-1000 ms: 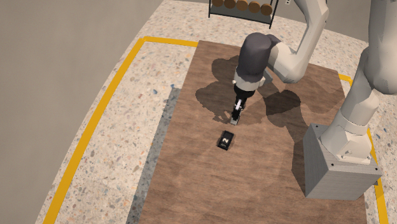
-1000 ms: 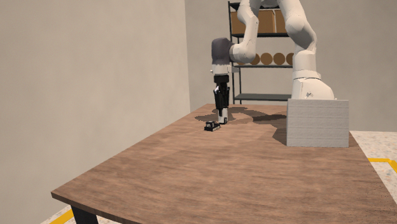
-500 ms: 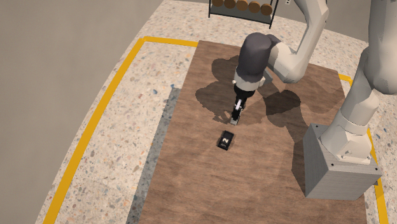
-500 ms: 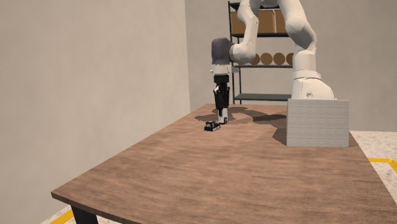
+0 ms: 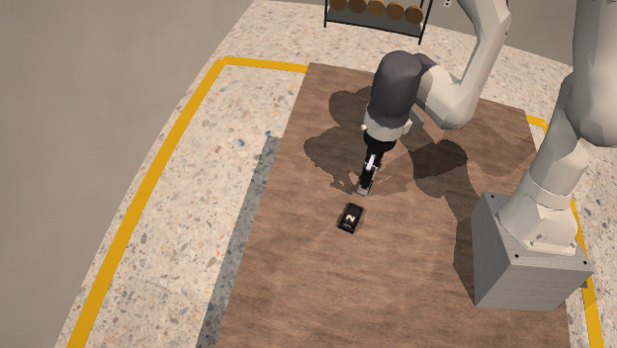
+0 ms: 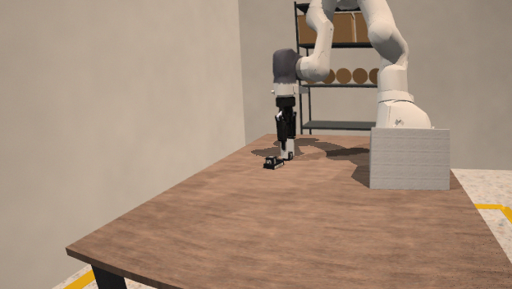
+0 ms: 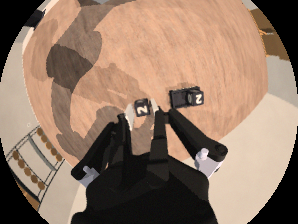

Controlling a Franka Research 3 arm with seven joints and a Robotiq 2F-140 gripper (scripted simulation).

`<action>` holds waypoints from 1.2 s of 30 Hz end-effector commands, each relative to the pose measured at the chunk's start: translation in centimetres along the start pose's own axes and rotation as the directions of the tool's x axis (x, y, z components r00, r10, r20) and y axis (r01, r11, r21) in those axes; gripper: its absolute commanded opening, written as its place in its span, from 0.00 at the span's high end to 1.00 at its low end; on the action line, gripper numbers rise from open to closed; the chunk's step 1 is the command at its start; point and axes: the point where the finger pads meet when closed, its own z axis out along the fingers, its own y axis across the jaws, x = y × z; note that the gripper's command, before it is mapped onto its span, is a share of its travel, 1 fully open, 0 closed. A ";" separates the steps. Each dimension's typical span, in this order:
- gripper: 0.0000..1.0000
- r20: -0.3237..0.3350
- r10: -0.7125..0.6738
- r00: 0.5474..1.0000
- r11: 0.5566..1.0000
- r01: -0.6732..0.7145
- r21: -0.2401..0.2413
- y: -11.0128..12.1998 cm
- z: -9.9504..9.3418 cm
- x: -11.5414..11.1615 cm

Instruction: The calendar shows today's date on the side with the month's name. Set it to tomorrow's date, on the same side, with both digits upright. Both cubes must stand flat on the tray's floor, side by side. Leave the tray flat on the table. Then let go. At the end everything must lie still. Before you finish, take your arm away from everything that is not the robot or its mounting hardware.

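The small black calendar tray [image 5: 347,228] [image 6: 276,165] [image 7: 177,98] lies flat on the wooden table [image 5: 376,287]. One dark cube [image 5: 351,217] [image 7: 196,98] stands in it with a white digit facing up. A second dark cube [image 7: 143,106] with a white digit on top stands on the table just beyond the tray, between my fingers. My gripper [image 5: 365,189] [image 6: 286,155] [image 7: 142,106] points straight down at table height around this cube. Its fingers stand a little apart from the cube's sides, so it is open. The month's name is too small to read.
The robot's grey pedestal [image 5: 524,257] [image 6: 409,158] stands on the table to the right of the tray. A metal shelf rack [image 6: 301,103] with brown rolls [image 5: 376,7] stands behind the table. The table edge lies to the left of the tray.
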 end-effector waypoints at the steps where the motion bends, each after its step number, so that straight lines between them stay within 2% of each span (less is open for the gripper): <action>1: 0.72 0.002 0.003 1.000 1.000 -0.003 -0.001 0.0 0.0 -0.1; 8: 0.72 0.002 0.003 1.000 1.000 -0.003 -0.001 0.0 -0.2 -0.1; 14: 0.72 0.002 0.003 1.000 1.000 -0.003 -0.001 0.0 -1.9 -0.1; 16: 0.72 0.002 0.003 1.000 1.000 -0.003 -0.001 0.0 -1.9 -0.1; 28: 0.72 0.002 0.003 1.000 1.000 -0.003 -0.001 0.0 -7.9 -0.1; 36: 0.72 0.002 0.003 1.000 1.000 -0.003 -0.001 0.0 -9.0 -0.1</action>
